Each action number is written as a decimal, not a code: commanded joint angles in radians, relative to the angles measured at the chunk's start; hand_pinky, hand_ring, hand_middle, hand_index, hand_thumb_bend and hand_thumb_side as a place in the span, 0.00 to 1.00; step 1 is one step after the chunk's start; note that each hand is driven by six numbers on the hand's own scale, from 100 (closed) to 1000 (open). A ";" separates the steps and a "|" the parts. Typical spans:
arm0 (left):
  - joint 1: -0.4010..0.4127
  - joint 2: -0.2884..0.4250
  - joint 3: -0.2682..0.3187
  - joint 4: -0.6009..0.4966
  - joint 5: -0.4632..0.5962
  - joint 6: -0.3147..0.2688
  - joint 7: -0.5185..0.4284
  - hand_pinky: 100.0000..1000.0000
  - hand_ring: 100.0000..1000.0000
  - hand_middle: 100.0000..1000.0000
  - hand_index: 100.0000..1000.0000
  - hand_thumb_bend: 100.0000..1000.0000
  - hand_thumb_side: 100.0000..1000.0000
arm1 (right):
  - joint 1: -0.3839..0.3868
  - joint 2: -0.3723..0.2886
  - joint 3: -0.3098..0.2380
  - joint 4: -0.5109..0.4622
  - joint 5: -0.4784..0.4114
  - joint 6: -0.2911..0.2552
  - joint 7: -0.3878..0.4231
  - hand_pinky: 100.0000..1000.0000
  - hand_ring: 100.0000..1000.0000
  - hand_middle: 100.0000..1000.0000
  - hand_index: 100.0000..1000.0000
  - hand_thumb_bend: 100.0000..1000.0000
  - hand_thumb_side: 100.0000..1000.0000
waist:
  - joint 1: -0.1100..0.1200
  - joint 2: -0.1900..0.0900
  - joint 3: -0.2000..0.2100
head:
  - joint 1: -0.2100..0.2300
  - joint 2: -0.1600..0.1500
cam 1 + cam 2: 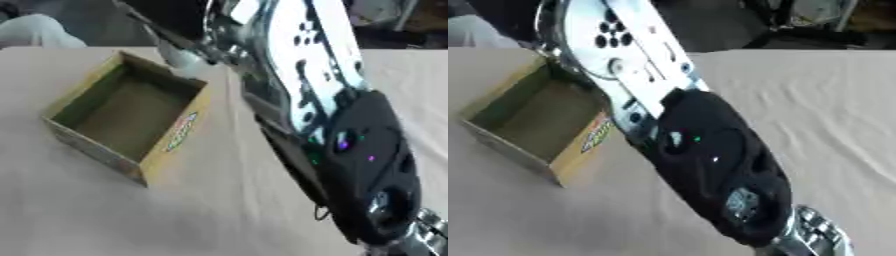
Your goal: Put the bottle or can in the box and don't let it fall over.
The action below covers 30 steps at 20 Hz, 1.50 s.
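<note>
An open cardboard box [179, 131] with a coloured label on its near right wall sits on the left half of the table, and I see nothing inside it. My right arm [350, 145], silver and black, crosses from the lower right up to the far edge above the box. It ends in a dark shape that is my right hand [166, 17], blurred and partly cut off. A pale rounded thing [182, 59] shows just beyond the box's far right corner, under the arm; I cannot make out what it is. The left hand is in neither view.
A beige cloth [824, 110] covers the table, with open cloth to the right of the arm and in front of the box. Beyond the table's far edge lie a dark floor and some stands [815, 25].
</note>
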 commanded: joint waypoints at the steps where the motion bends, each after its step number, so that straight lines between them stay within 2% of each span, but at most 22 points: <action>1: -0.029 0.000 0.017 -0.016 0.004 -0.009 0.012 0.93 0.82 0.98 0.86 0.18 0.84 | -0.015 0.014 0.004 -0.002 -0.005 -0.002 0.011 0.00 0.00 0.00 0.84 0.28 0.52 | 0.002 -0.019 0.011 | -0.023 -0.013; 9: -0.065 -0.028 0.030 -0.022 0.016 -0.017 0.032 0.92 0.82 0.98 0.85 0.20 0.84 | -0.008 0.050 0.039 0.105 -0.022 -0.040 0.063 0.00 0.00 0.00 0.83 0.25 0.52 | -0.005 0.002 0.051 | -0.040 -0.044; 17: -0.092 -0.044 0.068 -0.027 0.017 -0.029 0.084 0.92 0.82 0.98 0.85 0.23 0.84 | 0.010 0.093 0.083 0.244 -0.033 -0.071 0.138 0.00 0.00 0.00 0.83 0.24 0.52 | -0.016 0.019 0.087 | -0.067 -0.054; 22: -0.101 -0.048 0.076 -0.042 0.004 -0.033 0.099 0.92 0.82 0.98 0.85 0.23 0.84 | 0.034 0.116 0.106 0.310 -0.034 -0.078 0.169 0.00 0.00 0.00 0.83 0.24 0.51 | -0.021 0.021 0.093 | -0.095 -0.051; 30: -0.098 -0.045 0.075 -0.052 -0.004 -0.029 0.105 0.92 0.82 0.98 0.85 0.23 0.84 | 0.056 0.110 0.107 0.383 -0.010 -0.096 0.221 0.00 0.00 0.00 0.83 0.25 0.51 | -0.021 0.024 0.089 | -0.101 -0.059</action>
